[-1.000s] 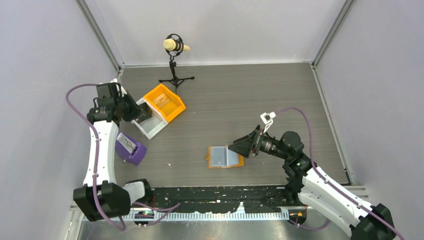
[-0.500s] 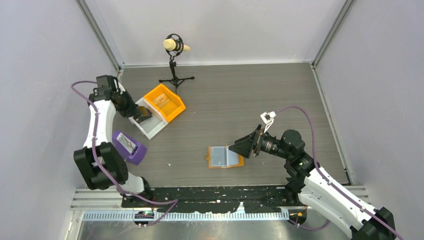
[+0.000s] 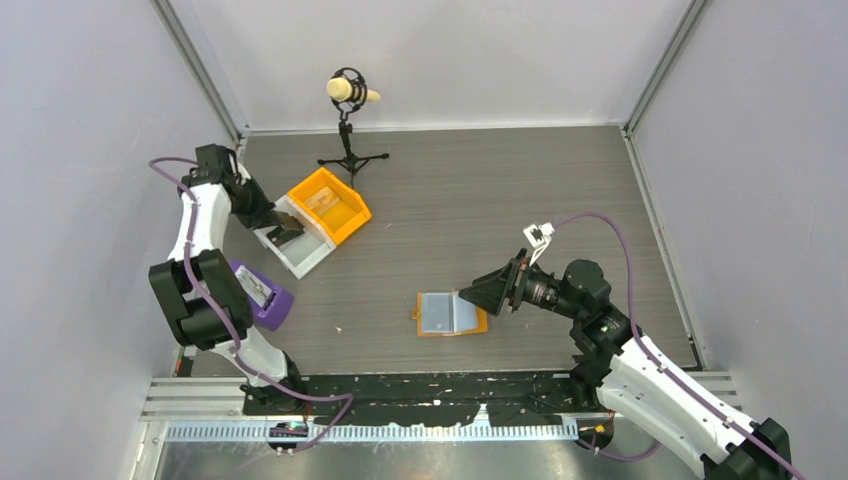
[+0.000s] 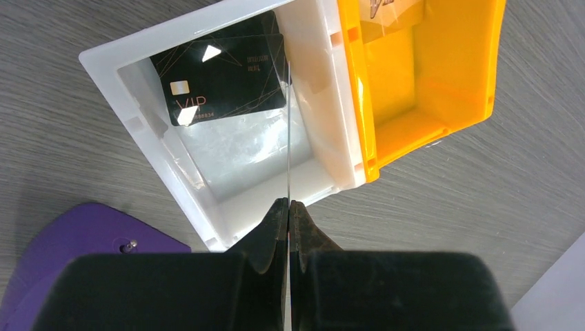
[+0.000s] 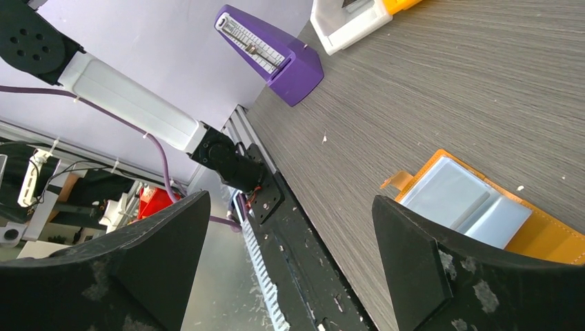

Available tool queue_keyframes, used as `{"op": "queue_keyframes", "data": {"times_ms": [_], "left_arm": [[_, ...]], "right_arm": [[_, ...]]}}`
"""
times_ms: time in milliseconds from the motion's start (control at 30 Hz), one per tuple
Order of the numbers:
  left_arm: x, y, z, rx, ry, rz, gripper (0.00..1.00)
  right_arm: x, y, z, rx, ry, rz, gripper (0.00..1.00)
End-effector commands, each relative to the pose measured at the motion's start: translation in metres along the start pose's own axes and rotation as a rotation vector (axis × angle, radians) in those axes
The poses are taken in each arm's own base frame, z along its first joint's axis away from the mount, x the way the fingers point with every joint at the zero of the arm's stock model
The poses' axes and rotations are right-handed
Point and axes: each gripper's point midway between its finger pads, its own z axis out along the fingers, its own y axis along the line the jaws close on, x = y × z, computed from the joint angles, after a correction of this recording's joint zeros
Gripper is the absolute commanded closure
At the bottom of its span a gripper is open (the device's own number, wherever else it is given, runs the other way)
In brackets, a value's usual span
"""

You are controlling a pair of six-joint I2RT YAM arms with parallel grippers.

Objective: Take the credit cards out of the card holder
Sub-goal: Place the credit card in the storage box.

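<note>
The card holder (image 3: 450,313) lies open on the table, orange with light blue-grey pockets; it also shows in the right wrist view (image 5: 469,207). No card shows in its pockets. My left gripper (image 3: 287,232) hovers over the white bin (image 3: 310,258), shut on a thin credit card seen edge-on (image 4: 288,124). A black credit card marked VIP (image 4: 221,69) lies inside the white bin (image 4: 324,103). My right gripper (image 3: 470,294) is wide open and empty, just right of the holder, fingers spread in its own view (image 5: 290,200).
An orange bin (image 3: 347,215) adjoins the white bin at the back left. A purple metronome (image 3: 262,295) stands near the left arm. A microphone on a tripod (image 3: 350,130) stands at the back. Black rails run along the table's near edge (image 5: 276,227).
My left arm's elbow has swung toward the back of the table while its gripper stays over the white bin with the card. The right arm has barely moved.
</note>
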Motion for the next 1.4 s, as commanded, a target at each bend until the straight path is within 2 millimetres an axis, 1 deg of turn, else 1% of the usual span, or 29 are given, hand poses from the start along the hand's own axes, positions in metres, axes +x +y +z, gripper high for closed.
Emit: {"op": "queue_keyframes", "data": {"times_ms": [0,200,333,433,733,1000,1233,1367], "left_arm": [[-0.011,0.0,0.0,-0.001,-0.021,0.009,1.0],[-0.013,0.001,0.011,0.002,-0.003,0.018,1.0],[-0.016,0.001,0.012,-0.001,-0.002,0.017,1.0],[-0.019,0.005,0.013,-0.025,-0.016,0.021,1.0],[-0.02,0.008,0.024,-0.037,0.01,0.006,1.0],[-0.028,0.01,0.03,-0.051,-0.006,-0.004,1.0],[-0.032,0.013,0.04,-0.065,0.01,-0.017,1.0],[-0.035,0.014,0.038,-0.076,-0.004,-0.014,1.0]], "right_arm": [[-0.021,0.012,0.002,-0.01,-0.047,-0.052,0.05],[-0.022,0.01,0.004,0.0,-0.047,-0.051,0.05],[-0.021,0.009,0.004,0.002,-0.044,-0.045,0.05],[-0.021,0.009,0.004,0.002,-0.046,-0.046,0.05],[-0.023,0.01,0.004,0.001,-0.05,-0.046,0.05],[-0.024,0.011,0.004,0.002,-0.05,-0.043,0.05],[-0.024,0.01,0.004,0.009,-0.051,-0.038,0.05],[-0.025,0.011,0.004,0.007,-0.051,-0.035,0.05]]}}
